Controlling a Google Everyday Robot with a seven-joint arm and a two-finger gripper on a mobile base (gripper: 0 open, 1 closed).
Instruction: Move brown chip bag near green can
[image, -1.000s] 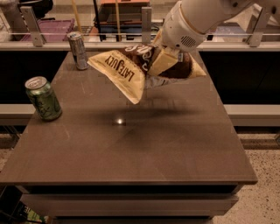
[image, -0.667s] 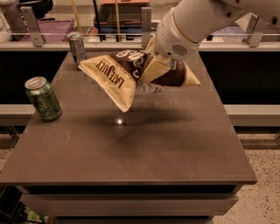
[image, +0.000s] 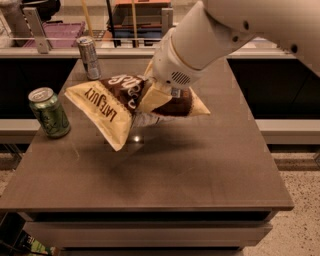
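The brown chip bag (image: 117, 105) hangs in the air above the table, its cream "LATE JULY" end pointing down-left. My gripper (image: 159, 95) is shut on the bag's middle, under the white wrist. The green can (image: 49, 112) stands upright near the table's left edge, a short gap left of the bag's lower corner.
A taller silver-grey can (image: 89, 57) stands at the table's back left. The brown table (image: 200, 170) has its front edge near the bottom. A railing and a purple crate (image: 60, 34) lie behind the table. My arm crosses the upper right.
My gripper has carried the bag leftward and a little toward the front, closer to the green can. The cans have not moved.
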